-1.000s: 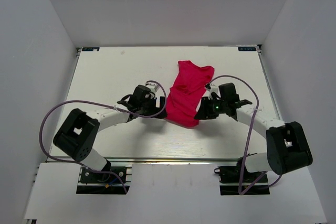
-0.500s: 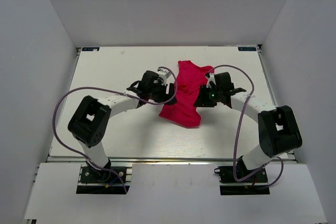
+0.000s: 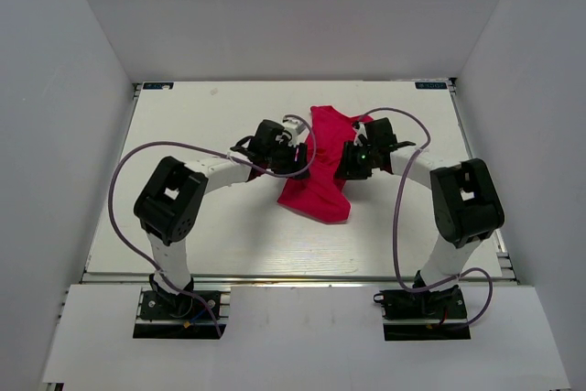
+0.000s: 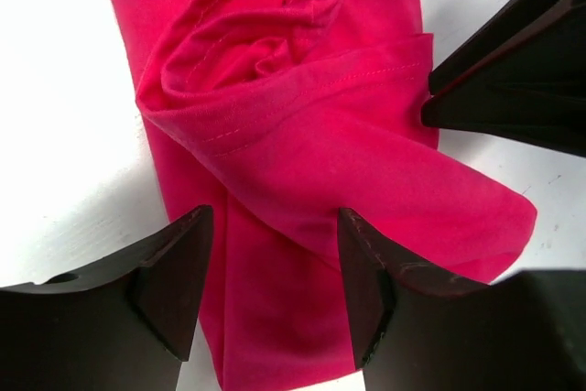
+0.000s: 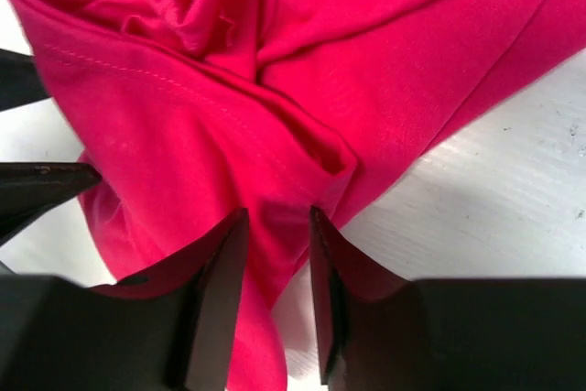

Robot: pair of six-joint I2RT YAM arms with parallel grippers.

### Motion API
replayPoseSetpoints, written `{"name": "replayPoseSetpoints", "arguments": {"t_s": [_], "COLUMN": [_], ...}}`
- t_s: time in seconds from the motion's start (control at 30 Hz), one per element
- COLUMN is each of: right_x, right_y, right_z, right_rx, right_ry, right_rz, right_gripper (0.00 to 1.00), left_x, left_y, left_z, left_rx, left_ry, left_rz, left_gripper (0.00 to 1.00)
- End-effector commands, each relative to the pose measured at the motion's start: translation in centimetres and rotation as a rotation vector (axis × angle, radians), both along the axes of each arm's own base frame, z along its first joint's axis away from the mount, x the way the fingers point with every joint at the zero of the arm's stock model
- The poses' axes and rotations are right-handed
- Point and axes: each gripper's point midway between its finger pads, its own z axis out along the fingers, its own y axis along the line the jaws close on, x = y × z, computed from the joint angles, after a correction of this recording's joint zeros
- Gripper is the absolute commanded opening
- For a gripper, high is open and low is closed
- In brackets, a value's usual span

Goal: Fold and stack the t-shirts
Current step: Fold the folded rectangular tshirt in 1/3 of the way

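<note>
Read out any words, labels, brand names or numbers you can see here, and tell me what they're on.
No text can be read anywhere.
Two small dark labels, at the table's far-left corner and far-right corner: too small to read.
The t-shirt: plain, no print; no tag shows.
Neither arm shows legible markings.

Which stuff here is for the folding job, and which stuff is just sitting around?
For the job:
- the pink t-shirt, crumpled on the table
- the left hand, fingers spread over the cloth
- the right hand, pinching a fold of the shirt

Just there:
- the white table
- the purple cables on the arms
- nothing else lies about
</note>
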Motion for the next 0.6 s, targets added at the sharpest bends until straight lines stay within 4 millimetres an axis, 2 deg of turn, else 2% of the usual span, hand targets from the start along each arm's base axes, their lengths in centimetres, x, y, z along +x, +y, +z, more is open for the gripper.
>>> {"name": "replayPoseSetpoints", "arguments": {"t_s": [0.0, 0.13, 0.23, 0.27, 0.37, 0.4, 0.5, 0.57], "right_x": [1.2, 0.1, -0.1, -0.1, 0.4, 0.4, 0.9, 1.5], "right_y": [0.2, -0.9, -0.8, -0.7, 0.2, 0.7, 2.1, 2.2], "right_z": [0.9, 0.2, 0.2, 0.1, 0.2, 0.3, 1.3, 2.4], "right_rx": [0.004, -0.044, -0.030, -0.026, 0.000, 0.028, 0.104, 0.117], "right_ry": [-0.018, 0.004, -0.007, -0.004, -0.001, -0.003, -0.025, -0.068], "right_rz": [-0.017, -0.043, -0.042, -0.037, -0.008, 0.016, 0.058, 0.053], "right_gripper": [0.38, 0.38, 0.38, 0.38, 0.36, 0.35, 0.03, 0.00], "left_x": [0.1, 0.0, 0.2, 0.4, 1.0, 1.0, 1.4, 1.6], "left_y": [-1.0, -1.3, -1.9, -2.1, -2.6, -2.6, -2.6, -2.5], "left_z": [1.1, 0.8, 0.6, 0.4, 1.5, 1.5, 2.4, 3.0], "left_rx": [-0.031, -0.047, -0.061, -0.060, -0.078, -0.078, -0.079, -0.075], "left_ry": [-0.015, -0.023, -0.017, -0.016, -0.047, -0.047, -0.077, -0.098], "left_rz": [-0.043, -0.068, -0.085, -0.085, -0.098, -0.098, -0.095, -0.093], "left_gripper": [0.66, 0.64, 0.50, 0.40, 0.28, 0.21, 0.14, 0.10]}}
